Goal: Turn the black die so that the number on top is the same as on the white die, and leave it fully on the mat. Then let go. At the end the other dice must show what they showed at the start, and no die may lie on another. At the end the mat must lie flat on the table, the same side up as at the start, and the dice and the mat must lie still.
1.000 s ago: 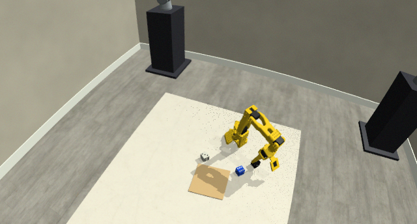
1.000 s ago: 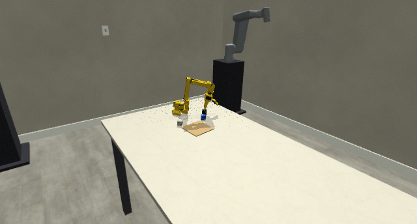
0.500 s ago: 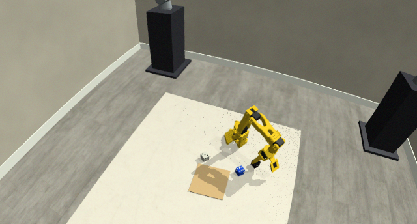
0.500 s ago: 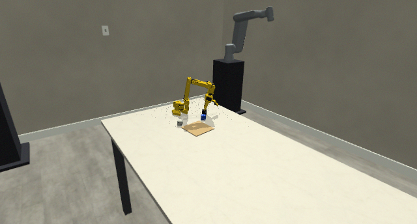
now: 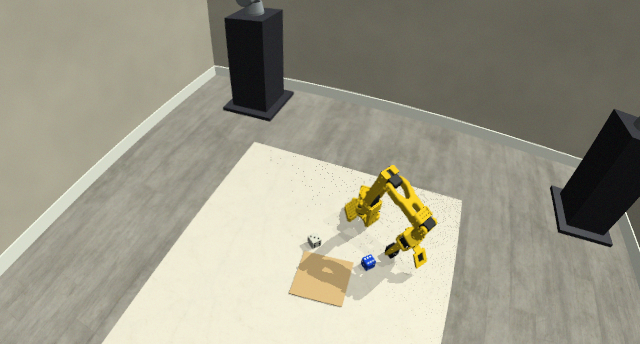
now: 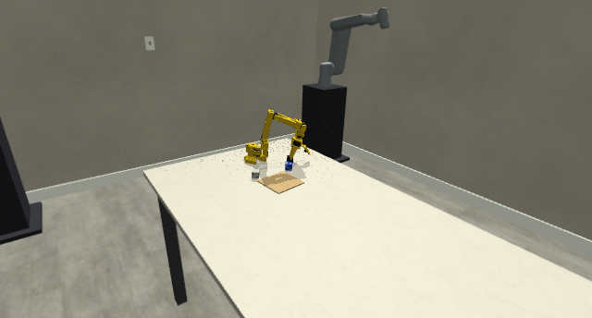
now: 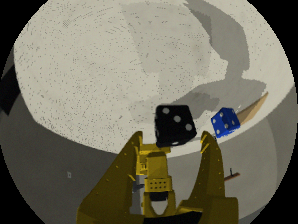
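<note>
The black die (image 7: pixel 174 124) lies on the table, off the mat, just right of the blue die (image 5: pixel 368 262). In the top view it is a dark spot (image 5: pixel 391 251) at my fingertips. My gripper (image 7: pixel 176 141) is partly open and low over the table. Its two yellow fingers stand on either side of the die's near edge, with gaps showing, and nothing is gripped. The gripper also shows in the top view (image 5: pixel 402 254). The white die (image 5: pixel 314 241) sits left of the tan mat's (image 5: pixel 322 278) far corner. The mat lies flat with nothing on it.
The blue die (image 7: pixel 225 123) is close to the left of the black die, between it and the mat. My arm's base (image 5: pixel 362 209) stands behind. Two black pedestals (image 5: pixel 255 59) stand on the floor beyond the table.
</note>
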Available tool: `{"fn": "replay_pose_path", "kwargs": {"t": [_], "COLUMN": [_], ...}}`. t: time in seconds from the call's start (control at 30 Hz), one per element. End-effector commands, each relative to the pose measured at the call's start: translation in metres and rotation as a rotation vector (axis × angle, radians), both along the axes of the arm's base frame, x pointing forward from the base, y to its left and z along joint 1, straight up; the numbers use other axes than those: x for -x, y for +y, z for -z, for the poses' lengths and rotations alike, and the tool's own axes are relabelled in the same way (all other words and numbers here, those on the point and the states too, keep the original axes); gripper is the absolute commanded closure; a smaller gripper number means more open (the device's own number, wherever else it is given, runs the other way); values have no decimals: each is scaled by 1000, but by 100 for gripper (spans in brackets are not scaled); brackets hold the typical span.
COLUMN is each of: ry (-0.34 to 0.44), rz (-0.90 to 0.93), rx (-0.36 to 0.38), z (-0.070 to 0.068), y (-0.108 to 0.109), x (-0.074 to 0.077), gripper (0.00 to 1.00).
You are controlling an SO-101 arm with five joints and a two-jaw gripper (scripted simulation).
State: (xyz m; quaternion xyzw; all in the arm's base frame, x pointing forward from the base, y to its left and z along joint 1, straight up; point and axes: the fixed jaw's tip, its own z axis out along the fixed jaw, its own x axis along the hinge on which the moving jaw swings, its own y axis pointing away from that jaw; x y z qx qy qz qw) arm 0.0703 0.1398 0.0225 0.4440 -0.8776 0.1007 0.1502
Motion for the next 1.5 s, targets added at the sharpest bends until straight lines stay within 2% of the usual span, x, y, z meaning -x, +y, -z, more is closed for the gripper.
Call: {"fn": "replay_pose_path", "kwargs": {"t": [0.0,0.77,1.07,1.47], "ry": [-33,-28,-25,-15], "rz": [-1,-1,0,5], "rx": [-59,-52,-53,-55], "z": [-5,0,0,0], "y": [8,8,7,4], "x": [-4,-4,-6,-10], "gripper": [65,66,69,78]}}
